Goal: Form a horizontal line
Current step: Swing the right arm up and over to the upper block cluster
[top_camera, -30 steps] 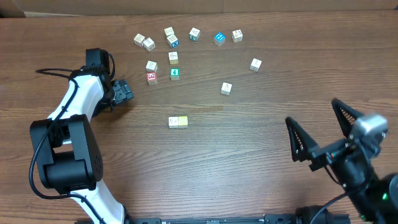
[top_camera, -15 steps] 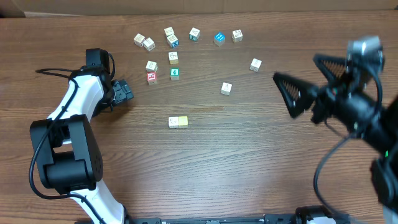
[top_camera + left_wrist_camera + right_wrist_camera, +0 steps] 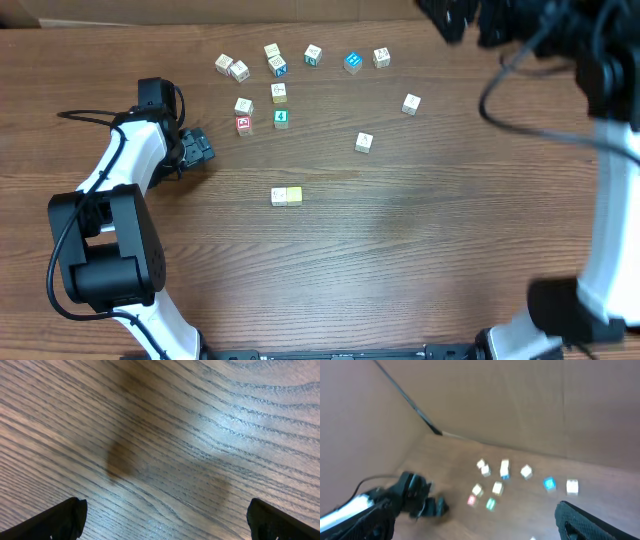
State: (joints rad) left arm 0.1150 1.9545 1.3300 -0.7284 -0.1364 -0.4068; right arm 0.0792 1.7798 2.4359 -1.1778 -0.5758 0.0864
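Two cubes, a white cube (image 3: 279, 197) and a pale yellow cube (image 3: 294, 196), sit touching at the centre of the overhead view. Their short row runs left to right on the wooden table (image 3: 420, 250). The red-faced cube (image 3: 243, 125) and the blue cube with a white X (image 3: 280, 69) lie among scattered cubes in the upper middle.

The left gripper (image 3: 203, 148) sits low at left, with the red-faced cube near it, up and to the right, so this arm looks the nearer one. The right gripper (image 3: 447, 18) is a dark blur at the top edge, well apart from every cube.

Left wrist view: dark fingertips (image 3: 65, 519) in both lower corners, spread wide, with only bare wood grain between them.

Right wrist view: blurred, with the fingers wide at the lower corners and holding nothing. The cubes show small at mid-frame.
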